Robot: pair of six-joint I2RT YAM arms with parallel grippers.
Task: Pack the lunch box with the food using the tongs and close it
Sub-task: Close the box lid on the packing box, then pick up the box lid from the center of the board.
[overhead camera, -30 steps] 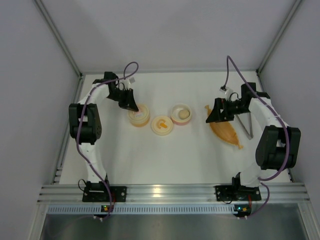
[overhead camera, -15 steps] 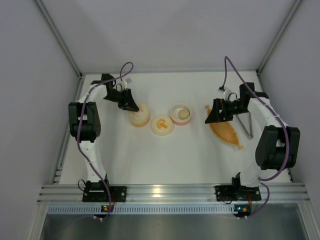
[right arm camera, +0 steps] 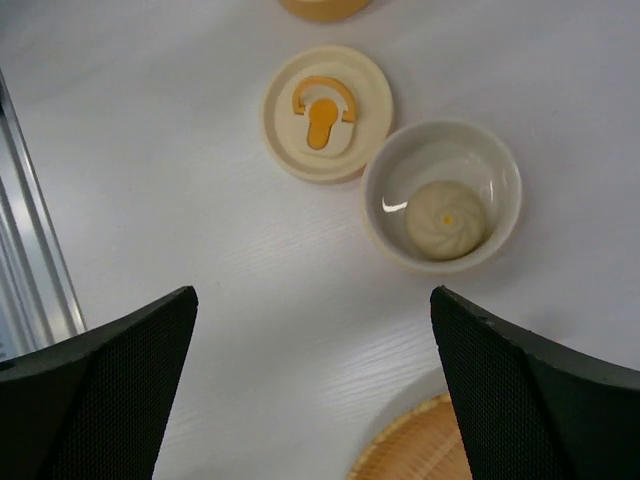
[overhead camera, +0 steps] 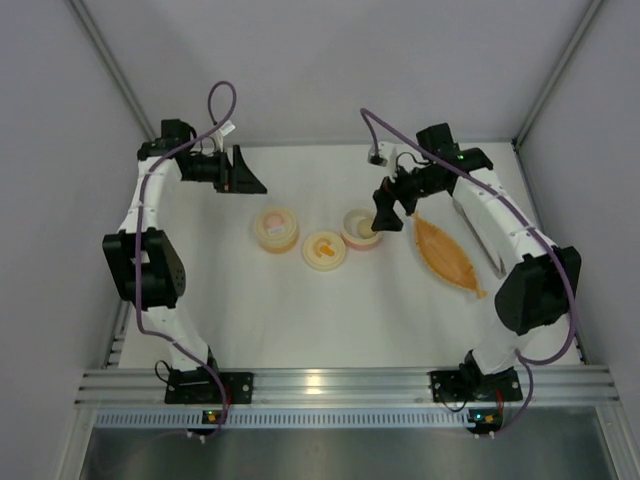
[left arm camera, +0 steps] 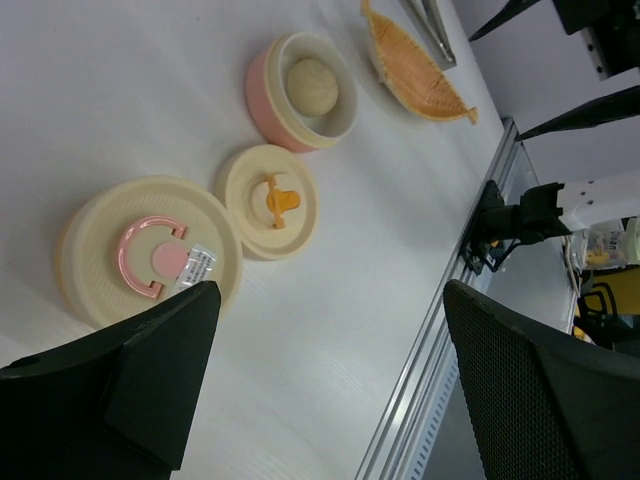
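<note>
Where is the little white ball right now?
In the top view the white ball sits inside the open pink bowl, between the cream lid on its left and the orange tray on its right.

L pincer (overhead camera: pixel 250 172), R pincer (overhead camera: pixel 388 222): jaws wide apart, both empty.

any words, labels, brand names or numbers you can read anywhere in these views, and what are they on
No text is legible in any view.
Small silvery sticker on the cream lid with the pink handle: some print, too small and blurred to read.
Small white tag dangling in the top view: too small to read.
</note>
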